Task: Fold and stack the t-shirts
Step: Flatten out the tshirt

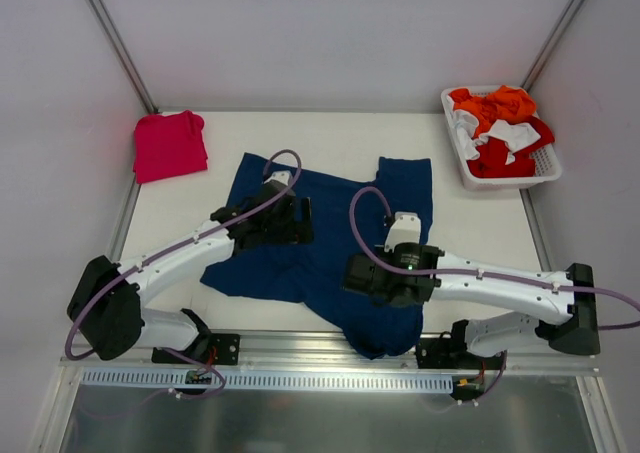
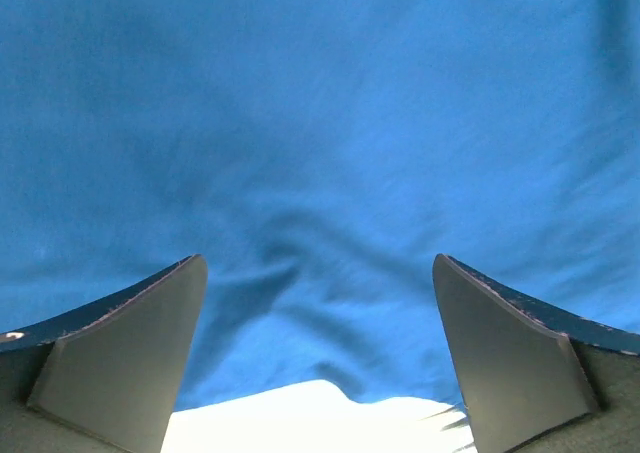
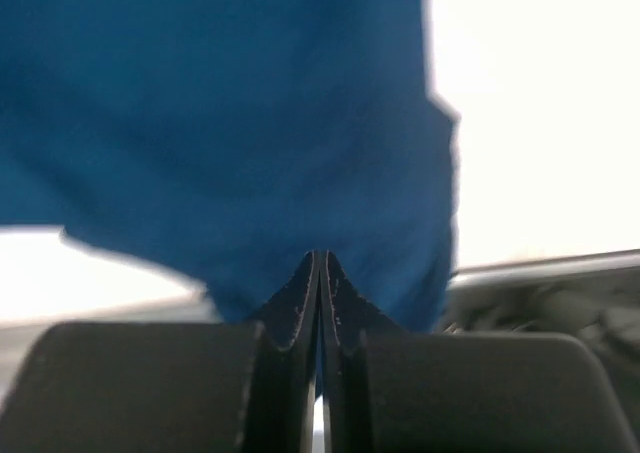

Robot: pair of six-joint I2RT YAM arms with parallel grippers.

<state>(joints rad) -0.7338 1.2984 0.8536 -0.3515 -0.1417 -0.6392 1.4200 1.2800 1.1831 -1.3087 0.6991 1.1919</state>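
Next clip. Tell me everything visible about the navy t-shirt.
The navy t-shirt is soft, dark blue cloth. It is unfolded and lies mostly flat but rumpled at the middle of the table, with one end drooping over the near edge. The left gripper is open close over its creased surface. The right gripper is shut well above the cloth near that hanging end. It lies apart from the pink t-shirt.
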